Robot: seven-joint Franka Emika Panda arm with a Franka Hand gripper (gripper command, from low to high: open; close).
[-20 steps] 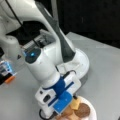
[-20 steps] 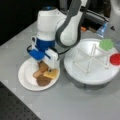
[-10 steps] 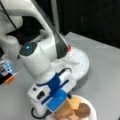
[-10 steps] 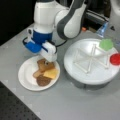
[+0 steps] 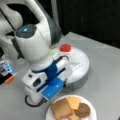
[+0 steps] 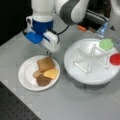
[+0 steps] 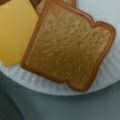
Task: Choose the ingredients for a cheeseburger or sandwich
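A white plate (image 6: 25, 75) holds the sandwich group. A tan toast slice (image 6: 45, 64) lies on top, overlapping a yellow cheese square (image 6: 51, 73) and a second toast (image 6: 37, 73) that peeks out, with a dark-brown patty clear of the top slice. My gripper (image 6: 48, 52) hangs just above the plate's far edge, holding nothing that I can see. In the wrist view the toast (image 7: 67, 47) fills the frame beside the cheese (image 7: 15, 30), with no fingers showing. A green lettuce leaf (image 6: 106, 43) and a red tomato disc (image 6: 115, 59) lie on the round tray (image 6: 82, 77).
The round white tray (image 5: 82, 67) has raised dividers and stands right beside the plate (image 5: 92, 110). An orange piece (image 6: 81, 28) and dark equipment (image 6: 96, 18) sit behind the tray. A blue-and-orange object (image 5: 7, 72) is at a front view's left. A dark perforated mat (image 6: 15, 107) borders the table.
The gripper has lifted up and away from the plate over the last second. The top toast stays lying on the pile.
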